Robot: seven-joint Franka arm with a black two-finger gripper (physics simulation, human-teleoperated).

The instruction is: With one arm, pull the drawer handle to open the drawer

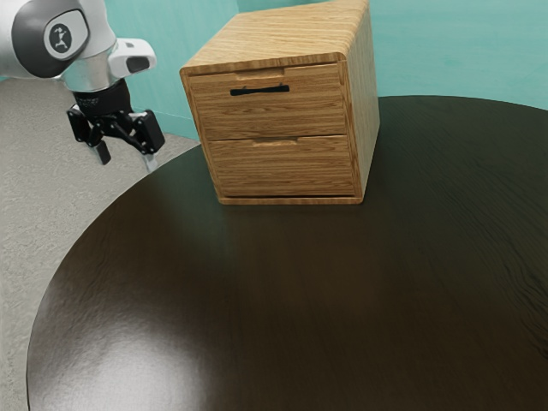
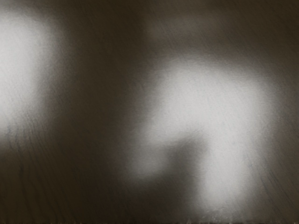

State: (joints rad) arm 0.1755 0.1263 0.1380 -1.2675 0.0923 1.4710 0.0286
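The cabinet [image 1: 282, 163] is light honey-brown wood with fine straight grain; its handle [image 1: 259, 90] is black. The table [image 1: 342, 300] is very dark brown, with faint grain and pale glossy patches. The wall [image 1: 462, 43] is teal and the floor [image 1: 51, 214] is speckled grey. The arm [image 1: 60, 38] is white and grey, its gripper [image 1: 127, 158] black.

The wooden cabinet [image 1: 287, 163] is the one obstacle on the dark bench [image 1: 300, 308], toward its far side. Its front, with the black handle [image 1: 259, 90], faces bare bench surface. The gripper [image 1: 127, 157], fingers spread, hangs at the exterior view's left, with free air between it and the cabinet
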